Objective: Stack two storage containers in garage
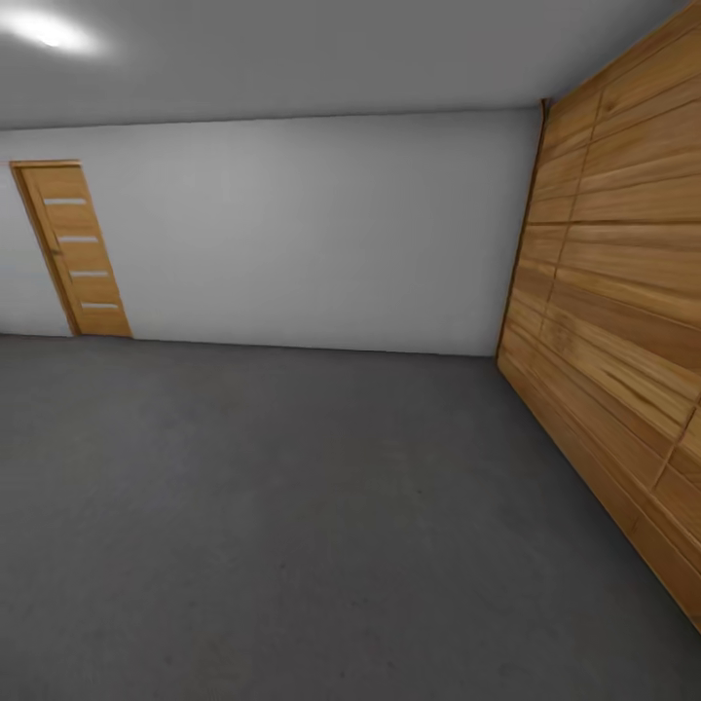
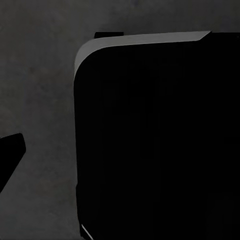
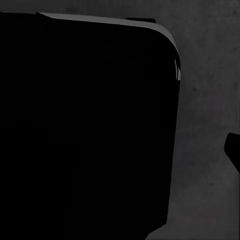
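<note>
Robot is in the garage: bare concrete floor [image 1: 292,506], side door [image 1: 76,248] left of the panelled wall [image 1: 623,321]. Gripper states cannot be told. Likely in transit; next, locate containers.

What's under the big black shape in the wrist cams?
Dark grey mottled floor shows around the black body in both wrist views; whatever lies directly beneath it is covered. Head view shows the same floor, side door, wood-panelled wall.

Head forward; wrists toward floor [image 1: 243,506]

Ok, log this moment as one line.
room: garage | floor: grey concrete | side door: shut | panelled wall: at right | wrist views: dark body over floor
</note>
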You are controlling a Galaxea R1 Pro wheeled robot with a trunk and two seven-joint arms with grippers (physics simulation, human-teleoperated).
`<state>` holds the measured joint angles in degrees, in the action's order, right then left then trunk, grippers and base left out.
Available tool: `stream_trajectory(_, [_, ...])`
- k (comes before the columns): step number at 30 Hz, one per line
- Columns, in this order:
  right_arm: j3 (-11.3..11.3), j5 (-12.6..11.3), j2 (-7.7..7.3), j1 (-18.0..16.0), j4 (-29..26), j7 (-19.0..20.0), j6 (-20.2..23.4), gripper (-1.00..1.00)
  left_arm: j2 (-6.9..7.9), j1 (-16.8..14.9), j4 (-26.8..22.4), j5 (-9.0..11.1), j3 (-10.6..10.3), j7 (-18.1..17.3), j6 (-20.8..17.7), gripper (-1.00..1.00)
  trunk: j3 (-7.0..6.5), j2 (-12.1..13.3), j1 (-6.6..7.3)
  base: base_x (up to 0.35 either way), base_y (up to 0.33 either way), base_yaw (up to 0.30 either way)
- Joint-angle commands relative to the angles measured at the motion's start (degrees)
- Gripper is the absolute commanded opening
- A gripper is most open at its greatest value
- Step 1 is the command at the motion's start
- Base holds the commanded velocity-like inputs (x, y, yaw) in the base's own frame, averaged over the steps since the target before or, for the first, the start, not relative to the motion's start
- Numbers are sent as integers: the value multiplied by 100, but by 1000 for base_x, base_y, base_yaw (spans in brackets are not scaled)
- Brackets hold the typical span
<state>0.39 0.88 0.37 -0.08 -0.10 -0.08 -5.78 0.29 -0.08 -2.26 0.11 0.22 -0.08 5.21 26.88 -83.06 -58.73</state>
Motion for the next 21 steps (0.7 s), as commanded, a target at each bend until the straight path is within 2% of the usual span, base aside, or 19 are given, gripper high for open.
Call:
stream_trajectory(1, [3,6,3,-1,1,-1,-49,100,2,-1,-2,0,-1,-1,14,100,5,-2,0,0,0,272])
stream_trajectory(6, [3,-7,7,-1,1,-1,-232,100,-1,-1,-3,-2,-4,-1,15,100,5,-2,0,0,0,273])
stream_trajectory(21, [-4,0,7,-1,4,-1,-249,100,-2,-1,-3,-3,-5,-1,14,100,5,-2,0,0,0,273])
